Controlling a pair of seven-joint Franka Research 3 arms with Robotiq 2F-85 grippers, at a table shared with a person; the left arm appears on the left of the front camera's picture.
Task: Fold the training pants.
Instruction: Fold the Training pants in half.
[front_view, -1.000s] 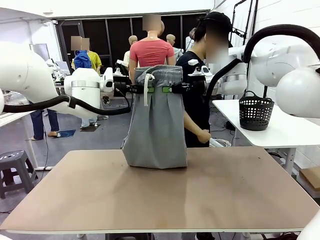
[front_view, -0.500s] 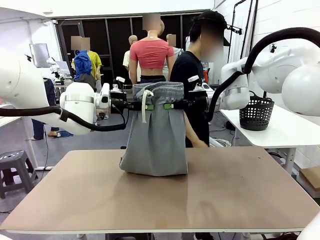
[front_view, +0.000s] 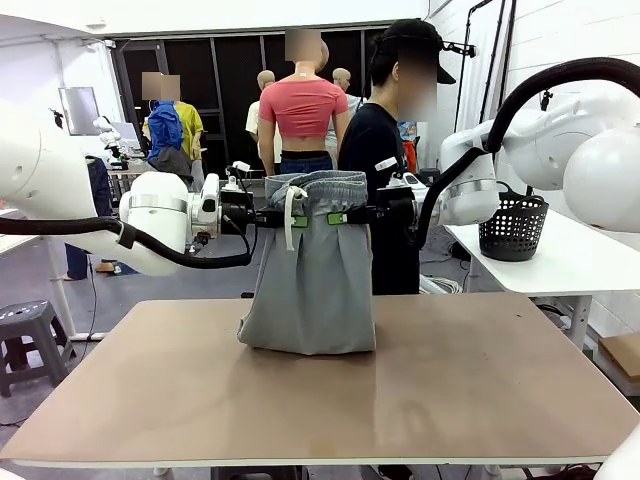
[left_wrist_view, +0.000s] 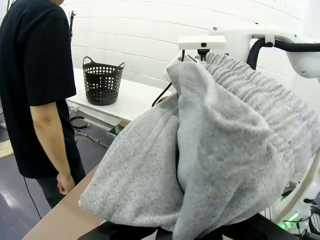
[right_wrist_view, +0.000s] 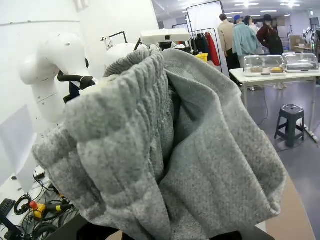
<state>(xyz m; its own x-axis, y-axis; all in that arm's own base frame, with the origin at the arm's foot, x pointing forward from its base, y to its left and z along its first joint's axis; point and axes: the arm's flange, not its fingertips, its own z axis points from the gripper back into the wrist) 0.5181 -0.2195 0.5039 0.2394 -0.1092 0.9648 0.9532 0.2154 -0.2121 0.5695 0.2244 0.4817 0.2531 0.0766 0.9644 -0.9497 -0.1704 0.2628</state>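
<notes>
Step in hand, as I judge it: the lift-and-hang stage of folding. The training pants hang between the two grippers, waistband up, lower end smooth and just meeting the table directly below the jaws.

Left gripper: jaws clamped on the training pants just under the gathered waistband, at the side nearer the drawstring, which dangles beside them. Right gripper: jaws clamped on the opposite side at the same height. Cloth between the two grips shows vertical pleats, so it is not stretched wide.

Garment already looks doubled: the hanging length seems too short for full legs.

Next move, by my reading: lower both grips together toward the near side of the table so the hanging part lays over the lower end, keeping the jaws level with each other so the waistband lands square. Release only once cloth rests flat.

Hard to make out:
- Both wrist views have grey cloth draped over the fingers; pads and contact line hidden.
- How the legs lie inside the cloth cannot be told.
- Person stands behind the pants, beyond the right jaws; lower arm partly hidden by the cloth.
- Black basket on a side table, well apart from the jaws.
</notes>
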